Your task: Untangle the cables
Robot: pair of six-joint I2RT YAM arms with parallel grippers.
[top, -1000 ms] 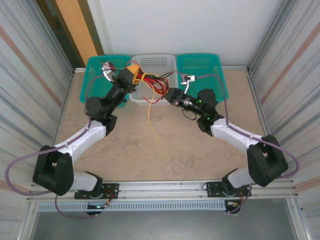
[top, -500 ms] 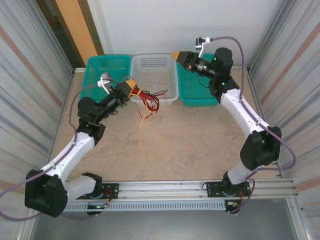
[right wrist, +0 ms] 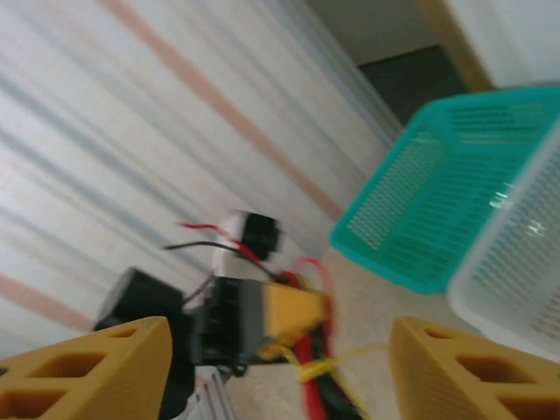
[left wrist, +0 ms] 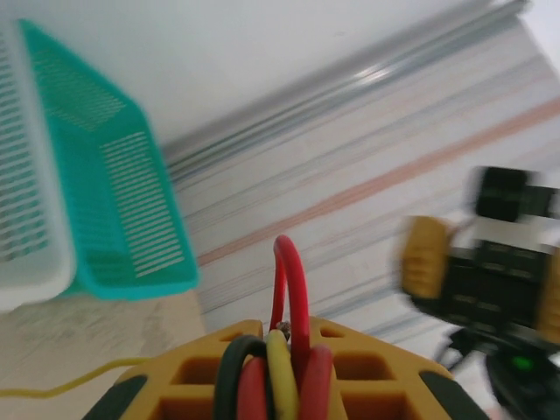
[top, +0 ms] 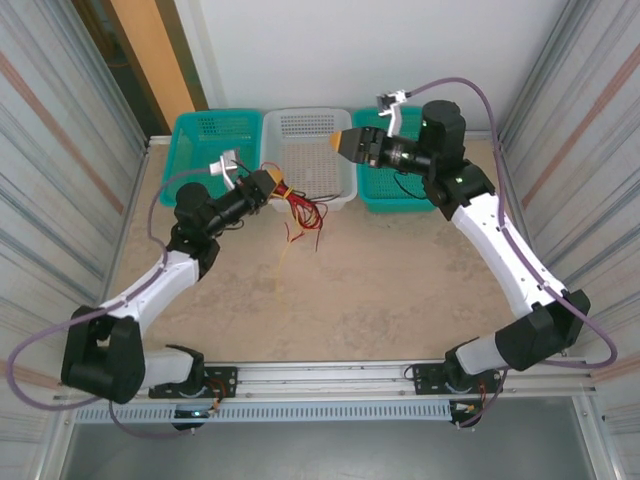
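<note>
Cables [left wrist: 278,376] tight between the left jaws; right jaws wide, empty, well apart from them.

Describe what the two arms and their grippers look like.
The left arm and right arm have white links between bulky black joints, and a lilac hose runs along each. The left gripper and right gripper have black bodies with yellow-orange fingers, moulded with recessed pockets.
</note>
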